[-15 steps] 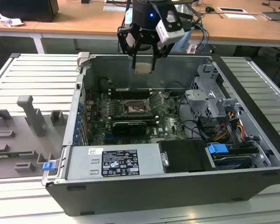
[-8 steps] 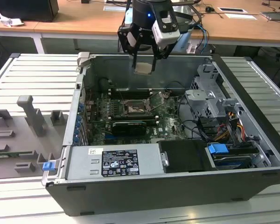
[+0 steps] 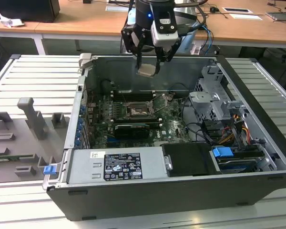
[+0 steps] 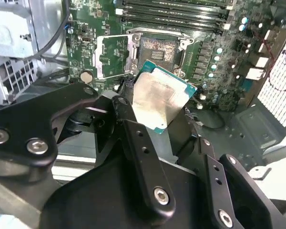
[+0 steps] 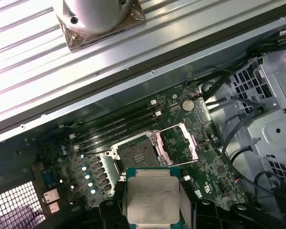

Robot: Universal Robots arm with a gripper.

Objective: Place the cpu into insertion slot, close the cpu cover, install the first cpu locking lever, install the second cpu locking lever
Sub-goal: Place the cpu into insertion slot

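In the exterior view my hand [image 3: 148, 66] hangs over the open computer case [image 3: 257, 119], clenched on the cpu [image 3: 147, 71], which is in the air well above the insertion slot [image 3: 136, 113]. The case lies on the ribbed table [image 3: 33, 81]. It holds the green board, a power supply [image 3: 117, 164] along the near wall, a drive cage [image 3: 214, 98] toward the exterior view's right, and loose cables [image 3: 200, 131] between them.

In the second wrist view the cpu [image 4: 159, 102] sits tilted between my fingers [image 4: 140, 148], gripped by its edges. The insertion slot [image 4: 158, 50] has nothing in it, and the cpu cover [image 4: 113, 56] is swung open just beside it. My worry is that a chip held at this slant could meet the socket corner first and bend the contacts. With so thin a hold on the edges it could also slip and drop onto the board.

In the first wrist view the cpu [image 5: 152, 198] looks squarer to me, but the insertion slot [image 5: 137, 156] lies off to one side of it, not beneath. If I came down misaligned or rotated, the chip could ride up on the metal rim or catch the open cpu cover [image 5: 178, 141].
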